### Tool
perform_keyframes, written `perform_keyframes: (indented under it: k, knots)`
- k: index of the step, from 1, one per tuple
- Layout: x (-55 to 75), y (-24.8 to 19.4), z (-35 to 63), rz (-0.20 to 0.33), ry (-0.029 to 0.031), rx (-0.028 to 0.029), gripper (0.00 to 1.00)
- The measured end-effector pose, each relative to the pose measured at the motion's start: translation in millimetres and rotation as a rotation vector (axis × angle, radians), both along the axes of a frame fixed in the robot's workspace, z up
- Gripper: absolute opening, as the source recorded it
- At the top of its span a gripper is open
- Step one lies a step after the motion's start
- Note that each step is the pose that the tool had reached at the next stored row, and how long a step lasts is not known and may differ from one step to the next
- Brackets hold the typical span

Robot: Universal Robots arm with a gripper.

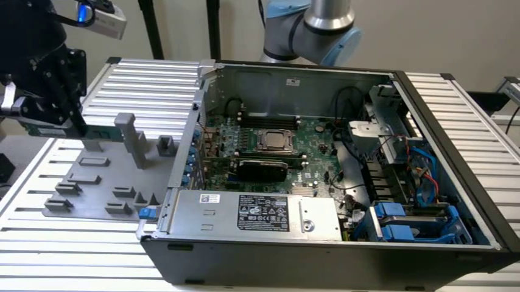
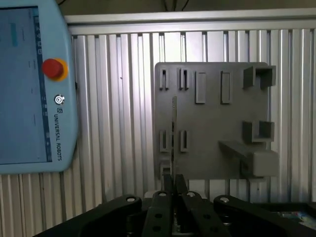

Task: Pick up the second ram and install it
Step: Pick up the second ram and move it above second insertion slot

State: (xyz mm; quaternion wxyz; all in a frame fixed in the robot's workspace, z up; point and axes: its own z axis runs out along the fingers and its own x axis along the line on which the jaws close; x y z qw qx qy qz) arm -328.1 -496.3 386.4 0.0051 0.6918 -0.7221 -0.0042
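Exterior view, gripper (image 1: pixel 50 117): clamping narrowly on the second ram (image 1: pixel 96 133) and holding it level over the grey fixture tray (image 1: pixel 97 182).
Exterior view, computer case (image 1: pixel 325 243): sitting open, to the exterior view's right of the tray.
Wrist view, second ram (image 2: pixel 174 129): showing edge-on, sticking out from between the fingers (image 2: pixel 163 197).
Wrist view, teach pendant (image 2: pixel 29 89): lying beside the tray (image 2: pixel 217 128).

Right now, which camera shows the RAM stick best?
Exterior view: the RAM stick shows its green side, held in the claw above the grey tray. The wrist view sees it edge-on, a thin line running out from the claw.
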Motion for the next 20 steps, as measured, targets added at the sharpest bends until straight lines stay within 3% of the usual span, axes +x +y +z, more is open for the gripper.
perform_keyframes:
  k: [9, 20]
  knots:
    - [31.0, 2.7, 21.7, 0.0, 0.0005, 0.001, 0.14]
    - [66.8, 9.3, 27.7, 0.0, 0.0006, 0.002, 0.14]
